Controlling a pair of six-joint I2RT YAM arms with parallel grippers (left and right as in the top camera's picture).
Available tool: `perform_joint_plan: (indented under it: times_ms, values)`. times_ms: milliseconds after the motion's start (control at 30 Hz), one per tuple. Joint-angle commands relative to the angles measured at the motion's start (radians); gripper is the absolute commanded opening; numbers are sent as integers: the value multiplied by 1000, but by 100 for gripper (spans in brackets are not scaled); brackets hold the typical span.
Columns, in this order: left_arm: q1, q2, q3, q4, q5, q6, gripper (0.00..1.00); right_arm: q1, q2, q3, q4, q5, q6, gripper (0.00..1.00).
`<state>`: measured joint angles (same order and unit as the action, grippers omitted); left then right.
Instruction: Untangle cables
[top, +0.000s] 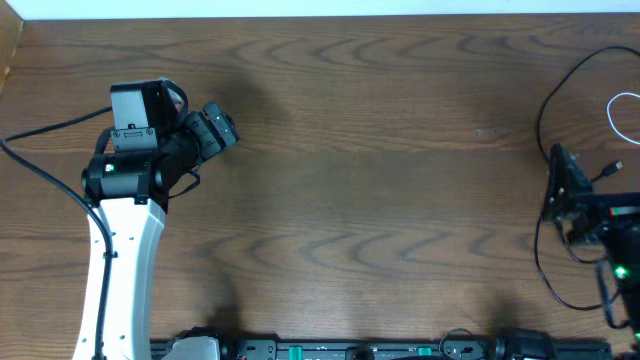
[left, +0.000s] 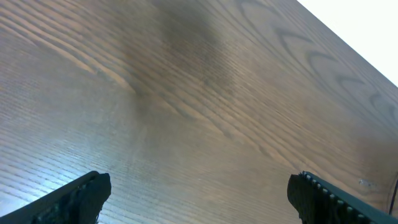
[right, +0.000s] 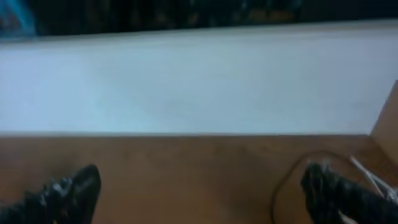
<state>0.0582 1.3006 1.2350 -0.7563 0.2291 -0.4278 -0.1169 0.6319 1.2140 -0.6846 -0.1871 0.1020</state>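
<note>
Because the right wrist view is blurring, little is showing there: a thin black cable (right: 278, 185) and the white cable (top: 612, 112), which is running off the desk (top: 380, 200) at 3 o'clock. The right gripper (top: 558, 178) is hovering beside them, released, grasping nothing. At 9 o'clock the left gripper (left: 199, 186) is gaping wide, empty, its arm (top: 125, 240) pointing toward 2 o'clock.

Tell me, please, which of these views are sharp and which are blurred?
Overhead: sharp, evenly lit, faint shadows on the table. Left wrist: wood grain crisp, a dim shadow patch near the top. Right wrist: blurred throughout; the white cable is barely resolved.
</note>
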Motion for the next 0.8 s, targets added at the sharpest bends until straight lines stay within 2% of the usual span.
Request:
perform_joint_plan:
  times_ms: [0, 167, 233, 400, 600, 767]
  values:
    - [4, 2, 13, -2, -13, 9, 96, 14, -88, -155, 96, 129, 254, 99]
    - [4, 2, 13, -3, -13, 8, 96, 14, -246, -393, 197, 328, 626, 99]
    - [4, 2, 13, -2, -13, 9, 96, 14, -312, -484, 232, 368, 682, 99]
    - [4, 2, 13, -3, -13, 9, 96, 44, -458, -694, 369, 395, 665, 99]
    - [4, 2, 13, -3, -13, 9, 96, 108, -572, -883, 544, 394, 491, 99]
    - [4, 2, 13, -3, -13, 9, 96, 119, -627, -1012, 630, 394, 480, 99]
